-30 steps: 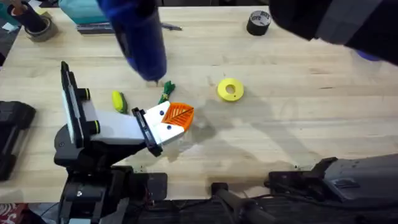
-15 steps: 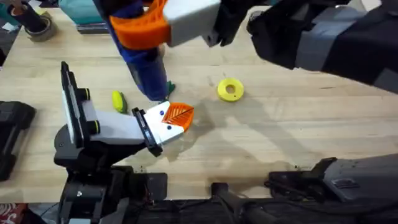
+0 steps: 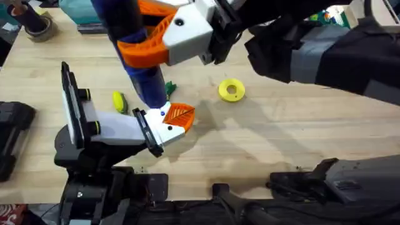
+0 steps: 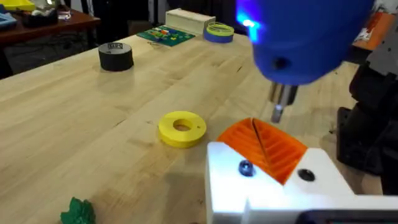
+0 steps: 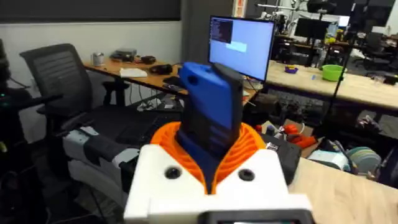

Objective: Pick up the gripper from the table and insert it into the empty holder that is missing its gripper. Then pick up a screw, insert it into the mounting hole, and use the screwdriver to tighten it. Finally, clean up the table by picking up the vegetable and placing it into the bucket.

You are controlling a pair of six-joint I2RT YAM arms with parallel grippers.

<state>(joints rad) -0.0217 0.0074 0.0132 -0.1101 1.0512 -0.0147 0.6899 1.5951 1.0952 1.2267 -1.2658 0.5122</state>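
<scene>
Upright over the left middle of the table (image 3: 300, 144), the blue screwdriver (image 3: 134, 53) is clamped between the orange ribbed pads (image 3: 147, 50) of the right gripper (image 3: 142, 39), whose arm reaches across from the right and shows large and dark close under the overhead camera. Seen from the right wrist, the blue body stands squarely between the two orange pads. Its thin metal bit (image 4: 278, 112) points down and hangs just above the orange gripper (image 3: 180, 115), which sits seated in the white holder (image 3: 165, 128) at the tip of the left arm; whether the bit touches the orange piece cannot be told. A small blue screw head (image 4: 246, 168) shows on the white holder's face beside the orange ribbed wedge, with a dark hole on the other side of it. Whether the left gripper (image 4: 267, 180) stands open or closed cannot be told. Just to the far side of the holder, partly hidden behind the screwdriver, lies the green vegetable (image 3: 170, 89). A yellow flat ring (image 3: 231, 90) rests to the right of it, apart from both, and a black tape roll (image 4: 116, 56) lies far off on the table.
</scene>
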